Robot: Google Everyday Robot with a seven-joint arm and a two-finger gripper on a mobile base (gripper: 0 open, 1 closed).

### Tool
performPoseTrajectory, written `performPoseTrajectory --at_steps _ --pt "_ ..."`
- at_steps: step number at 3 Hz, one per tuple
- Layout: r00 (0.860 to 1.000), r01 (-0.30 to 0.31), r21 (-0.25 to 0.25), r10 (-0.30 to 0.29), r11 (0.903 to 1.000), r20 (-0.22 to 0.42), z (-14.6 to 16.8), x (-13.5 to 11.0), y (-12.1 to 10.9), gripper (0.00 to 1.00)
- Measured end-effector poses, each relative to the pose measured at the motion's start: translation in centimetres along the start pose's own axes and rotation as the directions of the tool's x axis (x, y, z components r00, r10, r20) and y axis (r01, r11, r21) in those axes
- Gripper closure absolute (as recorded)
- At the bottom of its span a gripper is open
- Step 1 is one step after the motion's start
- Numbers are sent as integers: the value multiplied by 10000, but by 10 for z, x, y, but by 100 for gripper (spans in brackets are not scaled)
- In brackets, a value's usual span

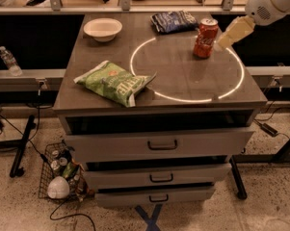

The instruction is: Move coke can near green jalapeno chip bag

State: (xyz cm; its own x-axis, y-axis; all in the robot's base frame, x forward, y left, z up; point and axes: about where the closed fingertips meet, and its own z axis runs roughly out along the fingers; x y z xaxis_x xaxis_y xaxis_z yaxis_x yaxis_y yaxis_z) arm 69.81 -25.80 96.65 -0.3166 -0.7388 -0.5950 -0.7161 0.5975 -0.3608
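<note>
The coke can (205, 38), red with white script and a silver top, stands upright at the back right of the tabletop (183, 76), on the edge of a white circle of light. The green jalapeno chip bag (114, 83) lies flat near the front left edge, well apart from the can. My gripper (230, 34) comes in from the upper right on a white arm; its pale yellowish fingers hang just right of the can, close to it.
A white bowl (102, 29) sits at the back left and a dark blue chip bag (173, 20) at the back middle. Drawers (159, 143) are below the top. A water bottle (9, 61) stands on the left ledge; a wire basket (60, 177) stands on the floor.
</note>
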Motion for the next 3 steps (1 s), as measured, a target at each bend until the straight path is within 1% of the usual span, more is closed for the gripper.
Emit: performPoseTrajectory --at_steps 1,2,3 --pt "9908 -994 -49 994 9950 918 33 3 -19 0" --pt "9642 -1977 -607 2053 9784 1678 85 2 -29 0" --pt "9458 -2371 -1084 2549 9654 2011 113 -4 -29 0"
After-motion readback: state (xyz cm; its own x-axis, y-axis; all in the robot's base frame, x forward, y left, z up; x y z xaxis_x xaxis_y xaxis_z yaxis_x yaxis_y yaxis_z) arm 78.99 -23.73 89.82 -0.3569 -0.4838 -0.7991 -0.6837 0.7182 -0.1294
